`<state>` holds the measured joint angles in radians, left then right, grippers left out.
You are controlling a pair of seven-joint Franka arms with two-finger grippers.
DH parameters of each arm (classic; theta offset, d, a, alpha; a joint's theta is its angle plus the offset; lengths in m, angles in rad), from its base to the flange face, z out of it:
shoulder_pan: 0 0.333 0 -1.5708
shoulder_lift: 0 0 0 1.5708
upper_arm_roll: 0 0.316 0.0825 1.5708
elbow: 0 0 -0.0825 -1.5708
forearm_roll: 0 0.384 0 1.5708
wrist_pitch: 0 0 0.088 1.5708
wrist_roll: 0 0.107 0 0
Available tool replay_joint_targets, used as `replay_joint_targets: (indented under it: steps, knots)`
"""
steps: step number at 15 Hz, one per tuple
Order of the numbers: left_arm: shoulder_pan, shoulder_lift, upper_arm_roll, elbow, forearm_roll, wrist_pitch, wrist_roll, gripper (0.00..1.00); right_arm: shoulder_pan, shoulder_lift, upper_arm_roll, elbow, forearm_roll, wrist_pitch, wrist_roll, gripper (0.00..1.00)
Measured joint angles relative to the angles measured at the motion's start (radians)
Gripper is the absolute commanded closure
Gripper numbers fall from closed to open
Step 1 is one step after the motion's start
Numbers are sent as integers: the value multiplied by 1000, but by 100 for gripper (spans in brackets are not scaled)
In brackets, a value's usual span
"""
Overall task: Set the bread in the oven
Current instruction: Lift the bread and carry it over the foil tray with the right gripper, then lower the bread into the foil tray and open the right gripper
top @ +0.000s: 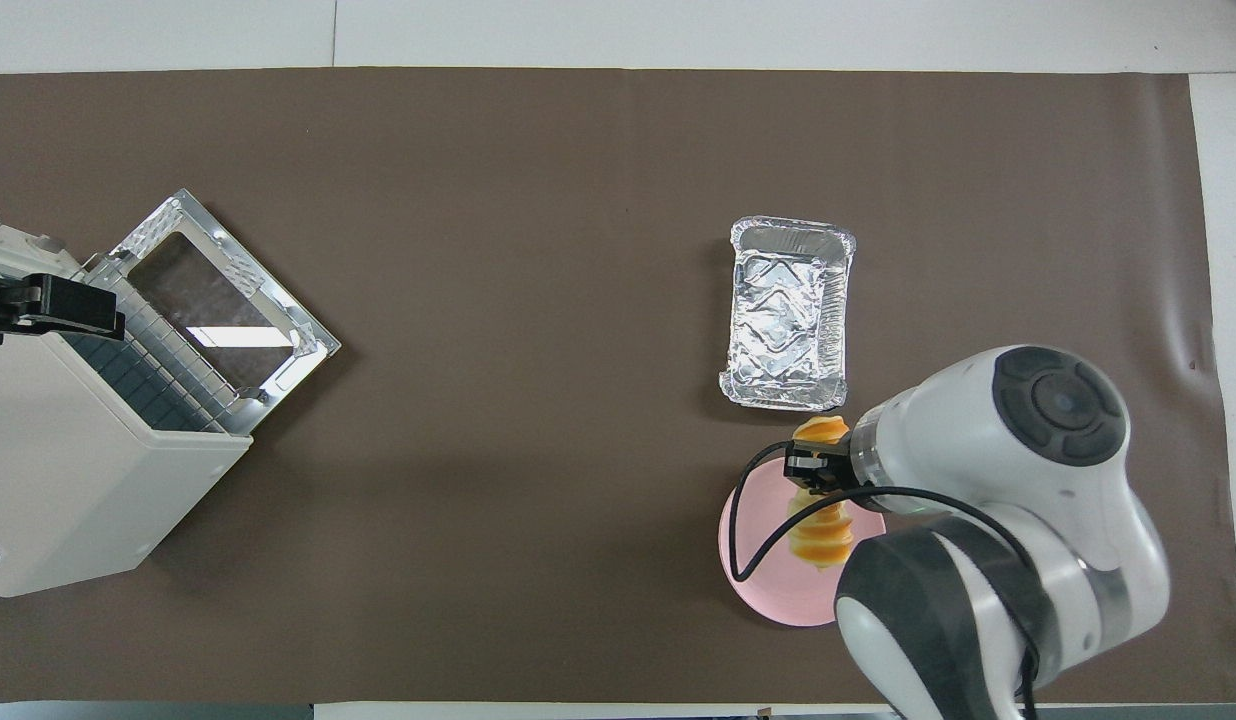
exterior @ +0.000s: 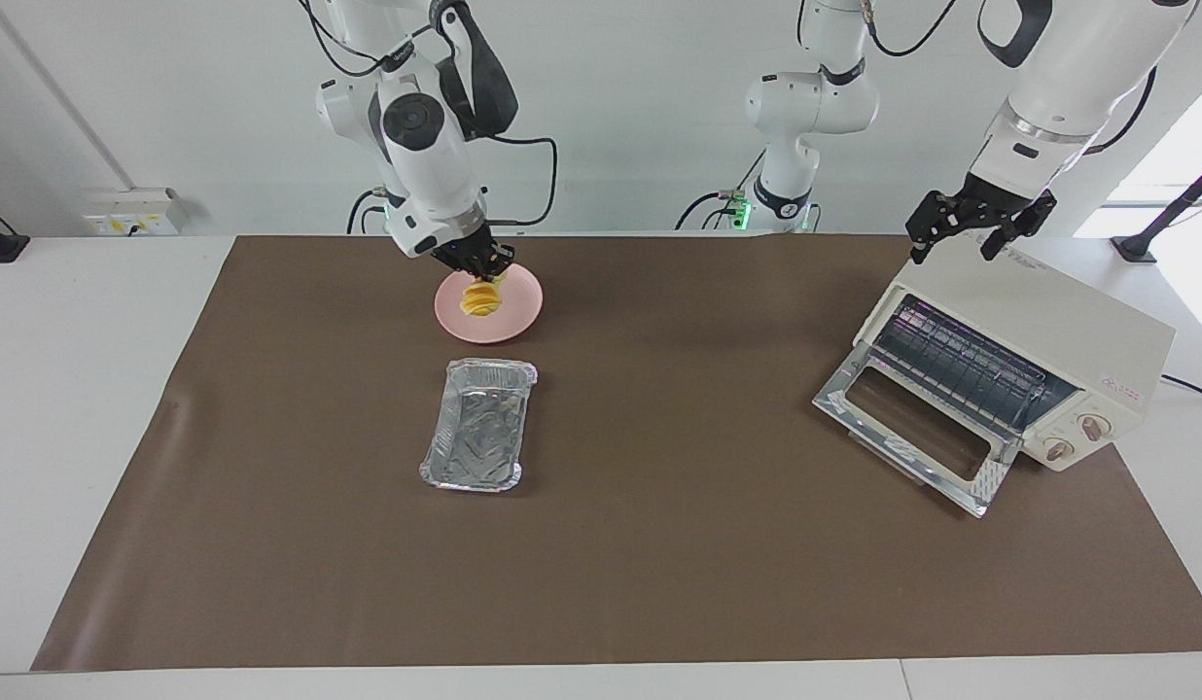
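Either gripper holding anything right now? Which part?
The right gripper is shut on the bread, gripping its upper end, with the loaf hanging over the pink plate. The left gripper holds nothing, open above the oven.

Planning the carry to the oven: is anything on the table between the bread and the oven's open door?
Nothing visible. The right gripper holds the bread over the pink plate; bare mat lies from there to the oven, whose door is down. The foil tray sits aside, farther from the robots.
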<state>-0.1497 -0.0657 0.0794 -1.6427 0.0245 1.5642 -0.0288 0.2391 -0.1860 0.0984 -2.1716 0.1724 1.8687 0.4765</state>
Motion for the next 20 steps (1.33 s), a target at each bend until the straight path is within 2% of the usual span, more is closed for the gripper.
replay_joint_targets:
  steps: [3,5,8,11,15,16,17,18,20]
  knots:
    - [0,0,0,0,0,0,0,0,-63,122,-6,181,-3,-5,-98,100]
    - [0,0,0,0,0,0,0,0,-60,252,-5,289,-11,55,-111,100]
    - [0,0,0,0,0,0,0,0,-47,427,0,397,-35,156,-111,100]
    - [0,0,0,0,0,0,0,0,-32,541,0,425,-40,243,-111,100]
    - [0,0,0,0,0,0,0,0,-32,594,-1,366,-41,355,-111,100]
    - [0,0,0,0,0,0,0,0,-31,594,0,354,-41,365,-111,78]
    - [0,0,0,0,0,0,0,0,-30,594,1,348,-41,373,-111,36]
    - [0,0,0,0,0,0,0,0,-28,594,1,346,-41,375,-111,0]
    - [0,0,0,0,0,0,0,0,-28,592,0,346,-42,375,-118,0]
